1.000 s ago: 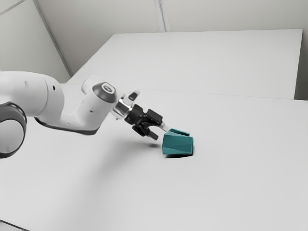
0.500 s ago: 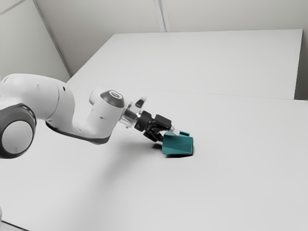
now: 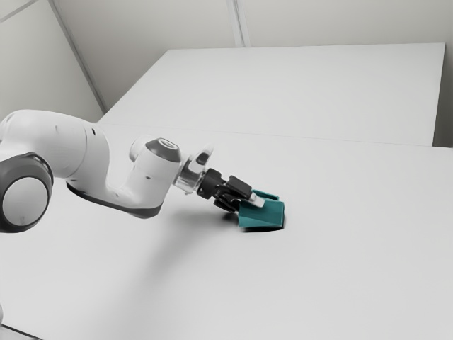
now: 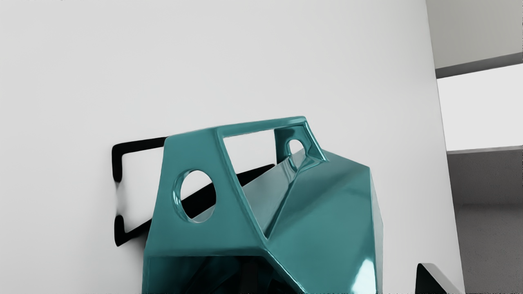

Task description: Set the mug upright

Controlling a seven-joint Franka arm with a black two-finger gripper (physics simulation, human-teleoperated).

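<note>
The teal faceted mug (image 3: 263,214) lies on its side on the white table, its open end toward the arm. My gripper (image 3: 249,202) is right at that end, one light fingertip overlapping the mug's upper edge. In the wrist view, the mug (image 4: 327,212) has its angular handle, pierced by round holes, raised off the table, and its dark mouth lies at the bottom edge. There my gripper (image 4: 341,286) is open: one finger stands outside the mug with a gap to its wall, while a dark shape inside the mouth looks like the other.
The white table (image 3: 340,276) surrounds the mug, with the mug's dark shadow beside it. Behind, a large white panel (image 3: 297,92) rises near the back walls. A table edge runs past the mug in the wrist view.
My gripper has advanced toward the exterior view's right and reached the mug's open end, dipping slightly in the last half second. The mug has not visibly moved.
</note>
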